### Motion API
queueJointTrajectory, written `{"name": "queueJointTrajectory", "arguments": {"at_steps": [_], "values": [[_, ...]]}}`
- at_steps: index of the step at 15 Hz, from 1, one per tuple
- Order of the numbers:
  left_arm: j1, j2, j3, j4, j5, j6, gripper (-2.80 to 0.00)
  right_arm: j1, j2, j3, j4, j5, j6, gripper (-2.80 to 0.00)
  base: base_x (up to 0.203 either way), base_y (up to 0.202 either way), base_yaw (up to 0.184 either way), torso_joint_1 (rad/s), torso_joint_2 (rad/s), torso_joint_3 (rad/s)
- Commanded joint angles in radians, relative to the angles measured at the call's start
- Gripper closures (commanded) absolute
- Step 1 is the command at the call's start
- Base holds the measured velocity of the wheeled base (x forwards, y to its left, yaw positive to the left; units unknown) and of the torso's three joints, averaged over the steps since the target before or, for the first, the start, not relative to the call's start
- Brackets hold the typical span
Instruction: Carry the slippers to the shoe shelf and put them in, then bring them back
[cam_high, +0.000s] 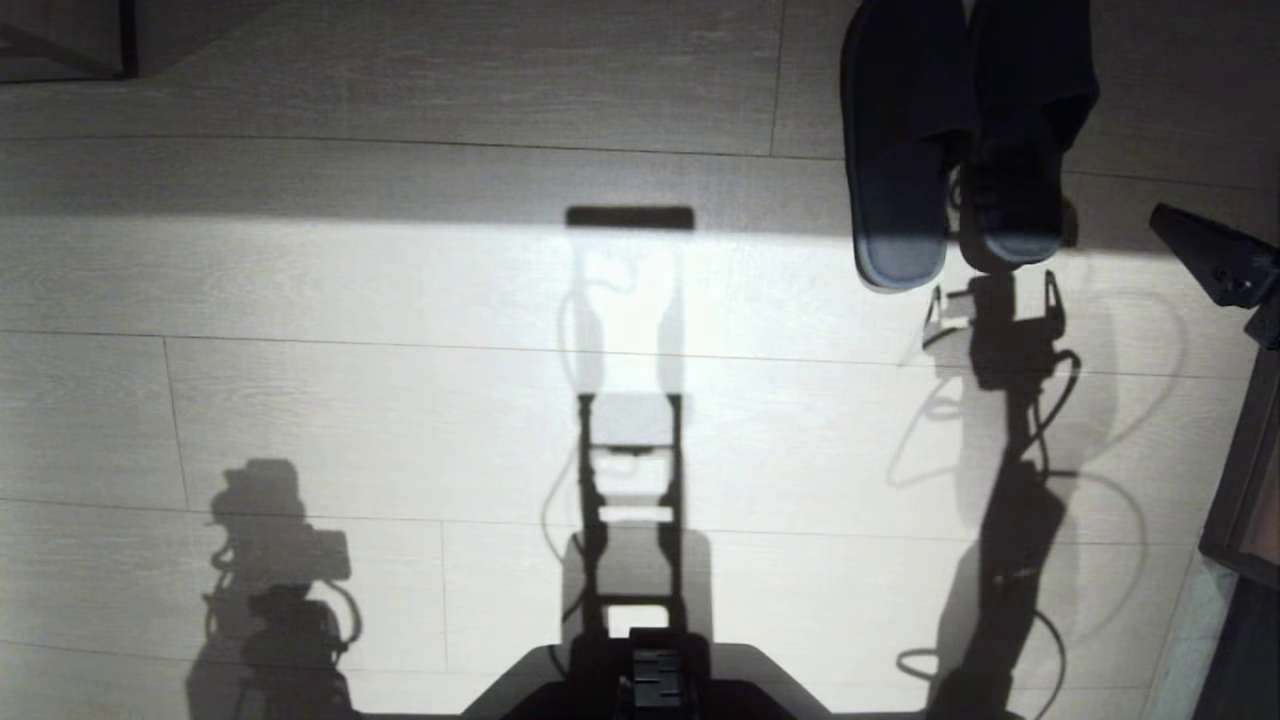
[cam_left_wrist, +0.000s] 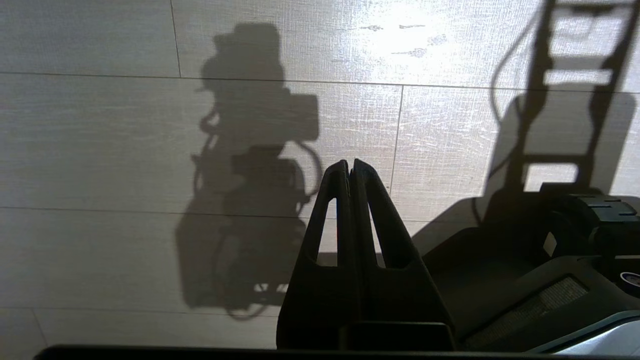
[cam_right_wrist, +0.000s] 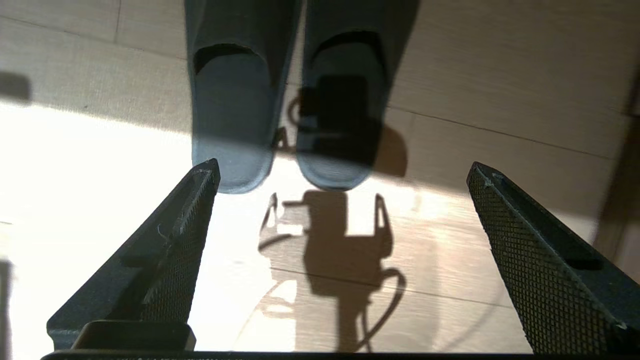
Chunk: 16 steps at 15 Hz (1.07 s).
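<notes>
The slippers lie side by side on the pale wood floor, heels toward me, one (cam_high: 905, 150) to the left of the other (cam_high: 1025, 110). Both are dark soft fabric with closed toes. In the right wrist view the pair (cam_right_wrist: 235, 100) sits just beyond my right gripper (cam_right_wrist: 342, 170), which hangs open and empty above the floor, short of the heels. One of its fingers (cam_high: 1205, 250) shows at the right edge of the head view. My left gripper (cam_left_wrist: 350, 165) is shut with nothing in it, parked beside the base. The shoe shelf is out of view.
A dark-framed piece of furniture (cam_high: 1245, 480) stands along the right edge. Another dark frame (cam_high: 60, 40) fills the far left corner. My base (cam_high: 650, 680) is at the near edge. Strong shadows of my arms and trunk fall across the sunlit floor (cam_high: 400, 400).
</notes>
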<state>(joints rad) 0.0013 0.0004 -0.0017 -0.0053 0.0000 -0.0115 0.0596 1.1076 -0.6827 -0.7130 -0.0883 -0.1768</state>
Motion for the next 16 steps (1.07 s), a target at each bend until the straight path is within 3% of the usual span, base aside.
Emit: {"name": "queueJointTrajectory", "arguments": {"at_steps": [1, 4, 5, 16], "values": [[0.000, 0.000, 0.000, -0.001, 0.000, -0.001, 0.00, -0.003, -0.081, 0.084, -0.003, -0.006, -0.001, -2.80, 0.000, 0.000, 0.000, 0.000, 0.00, 0.000], [0.000, 0.000, 0.000, -0.001, 0.000, -0.001, 0.00, -0.004, -0.138, 0.157, -0.002, -0.010, -0.001, -2.80, 0.000, 0.000, 0.000, 0.000, 0.00, 0.000], [0.000, 0.001, 0.000, -0.001, 0.000, -0.001, 0.00, -0.006, -0.153, 0.180, -0.003, -0.011, -0.001, 0.00, 0.000, 0.000, 0.000, 0.000, 0.00, 0.000], [0.000, 0.000, 0.000, -0.001, 0.000, -0.001, 0.00, -0.029, -0.355, 0.422, 0.042, -0.007, 0.007, 0.00, 0.000, 0.000, 0.000, 0.000, 0.00, 0.000]]}}
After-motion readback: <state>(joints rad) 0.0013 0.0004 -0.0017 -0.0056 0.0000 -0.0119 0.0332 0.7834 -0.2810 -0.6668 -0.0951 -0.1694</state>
